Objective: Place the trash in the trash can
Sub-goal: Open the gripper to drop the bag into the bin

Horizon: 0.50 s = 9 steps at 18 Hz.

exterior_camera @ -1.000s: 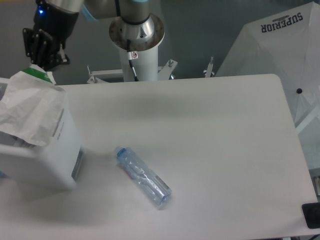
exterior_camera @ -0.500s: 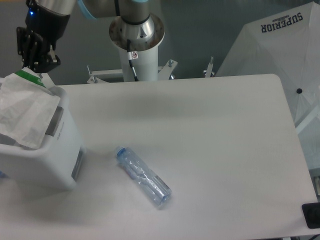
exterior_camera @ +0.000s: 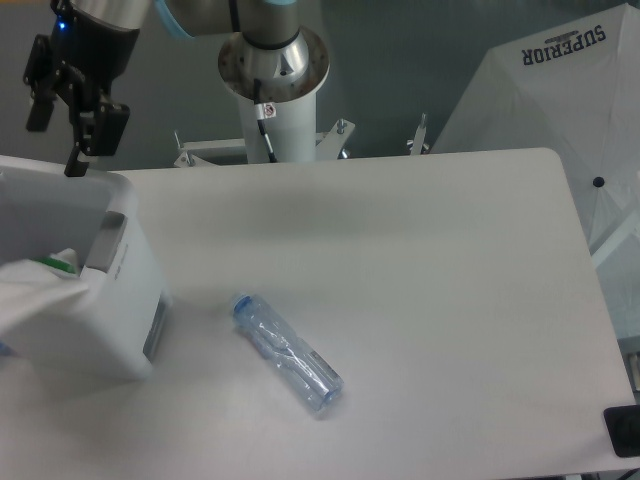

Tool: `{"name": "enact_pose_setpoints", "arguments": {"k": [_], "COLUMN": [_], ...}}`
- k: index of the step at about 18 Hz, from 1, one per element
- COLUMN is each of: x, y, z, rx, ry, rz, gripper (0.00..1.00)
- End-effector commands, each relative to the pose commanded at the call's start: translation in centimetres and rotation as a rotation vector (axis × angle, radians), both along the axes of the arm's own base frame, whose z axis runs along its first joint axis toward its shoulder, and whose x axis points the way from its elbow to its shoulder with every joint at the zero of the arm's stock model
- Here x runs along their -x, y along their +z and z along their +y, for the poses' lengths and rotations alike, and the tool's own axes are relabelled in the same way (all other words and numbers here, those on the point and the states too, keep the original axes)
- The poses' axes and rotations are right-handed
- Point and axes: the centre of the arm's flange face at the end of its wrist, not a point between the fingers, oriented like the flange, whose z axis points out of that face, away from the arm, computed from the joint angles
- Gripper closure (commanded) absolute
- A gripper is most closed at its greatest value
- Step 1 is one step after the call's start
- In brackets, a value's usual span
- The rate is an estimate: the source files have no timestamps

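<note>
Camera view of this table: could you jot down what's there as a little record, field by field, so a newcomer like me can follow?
tool: open, empty, above the bin's back edge
plastic bag: whitish with a green strip, lying in the trash can, partly draped over its front rim
trash can: white boxy bin at the table's left end
bottle: clear, bluish ends, lying on its side on the table, apart from the bin
table: white, rounded corners
umbrella fabric: white, black lettering, at right
left to do: bottle

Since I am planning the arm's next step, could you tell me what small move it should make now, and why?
Probably swing the gripper across toward the bottle. Its jaws are open and empty above the trash can, the plastic bag already lies inside, and the bottle lies on its side on the table.
</note>
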Motion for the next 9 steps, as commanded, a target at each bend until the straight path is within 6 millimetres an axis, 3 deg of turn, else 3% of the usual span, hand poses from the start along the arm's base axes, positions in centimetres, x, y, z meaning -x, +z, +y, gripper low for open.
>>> {"name": "enact_pose_setpoints", "arguments": {"k": [4, 7, 9], "x": [0.6, 4.7, 8.5], "y": [-0.3, -1.2, -1.6], "z": [0.2, -0.9, -2.0], "rx": [0.008, 0.031, 0.041], "ry": [0.012, 0.104, 0.189], "rz": [-0.003, -0.006, -0.023], "gripper": [0.00, 0.00, 0.00]}}
